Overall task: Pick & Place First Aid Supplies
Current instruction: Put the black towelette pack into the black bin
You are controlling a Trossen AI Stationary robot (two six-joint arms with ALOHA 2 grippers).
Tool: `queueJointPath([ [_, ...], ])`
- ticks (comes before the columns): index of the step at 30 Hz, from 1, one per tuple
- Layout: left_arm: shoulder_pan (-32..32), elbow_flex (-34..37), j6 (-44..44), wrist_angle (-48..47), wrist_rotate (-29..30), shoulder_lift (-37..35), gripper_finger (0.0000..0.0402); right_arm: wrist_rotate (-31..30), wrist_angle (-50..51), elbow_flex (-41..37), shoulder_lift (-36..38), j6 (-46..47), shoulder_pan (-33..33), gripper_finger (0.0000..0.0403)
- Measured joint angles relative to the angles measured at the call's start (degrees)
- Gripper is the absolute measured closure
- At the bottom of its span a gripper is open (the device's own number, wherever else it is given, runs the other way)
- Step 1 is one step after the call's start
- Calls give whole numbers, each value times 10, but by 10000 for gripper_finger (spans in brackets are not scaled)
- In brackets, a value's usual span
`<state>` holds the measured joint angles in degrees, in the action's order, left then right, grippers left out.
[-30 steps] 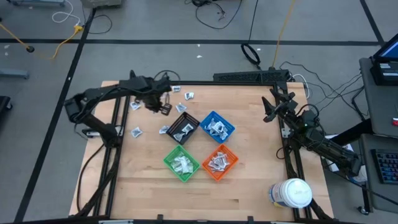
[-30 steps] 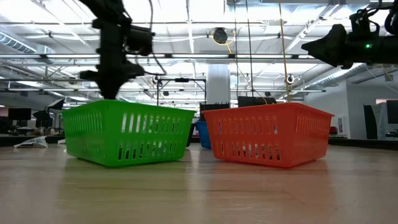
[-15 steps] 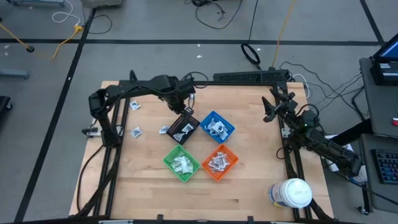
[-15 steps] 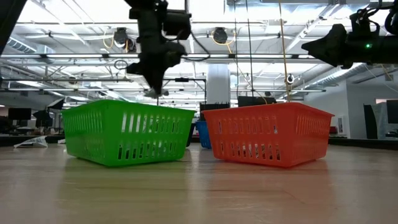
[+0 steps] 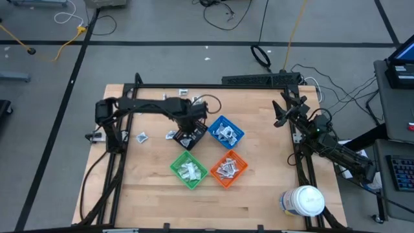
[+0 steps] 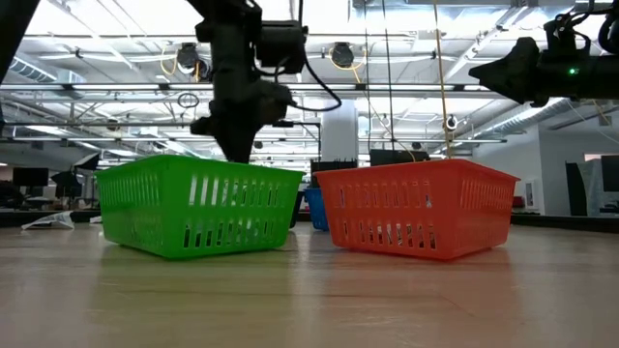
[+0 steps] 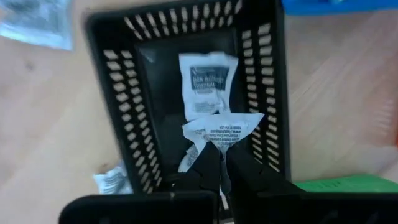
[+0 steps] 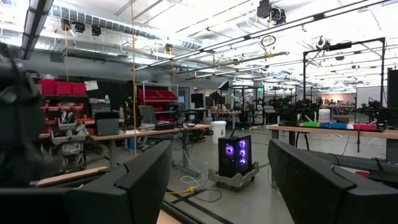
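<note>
Packet: a small white printed packet (image 7: 222, 129) is pinched at its lower edge between the tips of the left gripper (image 7: 219, 163), hanging just above the inside of the black bin (image 7: 121, 93).
Left gripper: fingers closed tight on the packet; seen from above, the gripper (image 5: 188, 124) hovers over the black bin (image 5: 191, 136), which sits a little toward the far-left of the table's middle.
Black bin contents: at least one more white packet (image 7: 208, 83) lies flat on its floor, apart from the held one.
Step in hand: carrying a picked packet to its bin; by my reading the drop is about to happen, not yet done.
Next move calls for: spreading the fingers while directly over the bin floor, low enough that the light packet falls inside and does not catch on the slotted wall.
Other bins: blue (image 5: 226, 131), green (image 5: 189, 169) and orange (image 5: 228, 167) stand clustered with the black one near the table's centre, each already holding packets.
Loose supplies: a few packets (image 5: 141, 136) remain on the bare wood toward the left edge and far edge of the table (image 5: 259, 194), so more picks look likely.
Right gripper: its fingers (image 8: 314, 180) stand wide apart and hold nothing; the arm (image 5: 304, 120) waits raised by the far-right corner.
Jar: a large white jar (image 5: 303, 200) stands at the near-right corner.
</note>
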<state>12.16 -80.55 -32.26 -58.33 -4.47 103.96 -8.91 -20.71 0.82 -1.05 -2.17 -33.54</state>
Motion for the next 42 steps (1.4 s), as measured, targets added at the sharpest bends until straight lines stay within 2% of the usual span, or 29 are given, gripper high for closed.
queueJointPath([
  [6,-22,64,-24,75,0,0,390,0,0,0,0,0,0,140],
  [13,-26,71,-29,91,1,0,344,0,0,0,0,0,0,140],
  [17,-26,71,-21,91,0,0,301,0,0,0,0,0,0,140],
  [23,-11,70,2,84,-17,-8,212,0,0,0,0,0,0,140],
  [27,5,68,-6,84,-31,-33,175,0,0,0,0,0,0,140],
  [33,28,68,6,79,-35,-68,159,0,0,0,0,0,0,140],
  [42,50,68,138,13,-45,-93,158,0,0,0,0,0,0,140],
])
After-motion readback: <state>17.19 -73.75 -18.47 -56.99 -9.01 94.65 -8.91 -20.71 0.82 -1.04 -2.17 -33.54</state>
